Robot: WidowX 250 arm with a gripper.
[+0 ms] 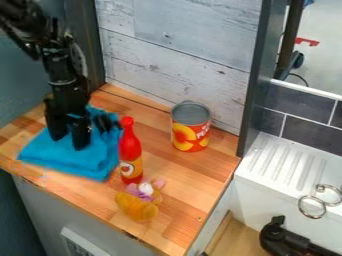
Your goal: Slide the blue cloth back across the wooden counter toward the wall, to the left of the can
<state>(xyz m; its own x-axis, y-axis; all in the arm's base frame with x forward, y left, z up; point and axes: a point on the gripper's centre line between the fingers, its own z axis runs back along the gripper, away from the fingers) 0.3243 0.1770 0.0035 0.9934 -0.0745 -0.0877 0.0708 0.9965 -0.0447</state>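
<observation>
Gripper: As you look down on the counter, your black two-finger gripper hangs to the left of the red bottle, over the cloth, fingers pointing down. The fingers stand clearly apart, with nothing visible held between them; you cannot tell whether their tips touch the fabric.
Cloth: The bright blue, folded fabric cloth lies flat but rumpled to the left of the bottle, its right side close beside it.
Bottle: Your landmark, the slim red bottle with a yellow-and-white label and a narrow neck, stands upright.
Toy: Just in front of the bottle's base lies a small soft-looking orange-and-purple toy with a white spot.
Can: Behind and right of the bottle, a cylindrical metal can with a red-and-yellow fruit label stands upright.
Counter: The wood-patterned counter runs beneath the bottle.
Wall: Pale grey wooden boards rise behind the bottle.
Rack: Well right of the bottle, you see a ribbed white drainboard bearing metal rings.
</observation>
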